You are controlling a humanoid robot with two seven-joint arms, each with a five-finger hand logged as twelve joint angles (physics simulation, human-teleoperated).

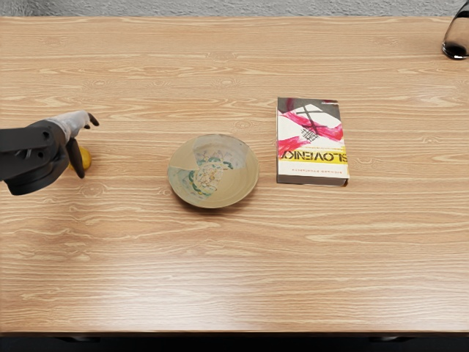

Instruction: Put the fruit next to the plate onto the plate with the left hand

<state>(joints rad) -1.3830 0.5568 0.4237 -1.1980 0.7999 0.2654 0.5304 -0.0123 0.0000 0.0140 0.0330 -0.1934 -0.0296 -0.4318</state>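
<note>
Reach step: I read the left hand [53, 145] fingers [73, 123] as spread, holding nothing, the fruit [86, 159] just beneath them; next, close around it and lift toward the plate [236, 158].

Table [234, 279] is matt grained wood; plate [212, 170] glazed ceramic (mottled); book cover [311, 139] glossy.

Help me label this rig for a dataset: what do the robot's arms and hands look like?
The left arm is a bulky matte black shell with rounded segments. The left hand is light grey with slim black fingertips. Of the right arm only a rounded, glossy grey and black tip shows at the top right corner. No cables or markings are visible.
</note>
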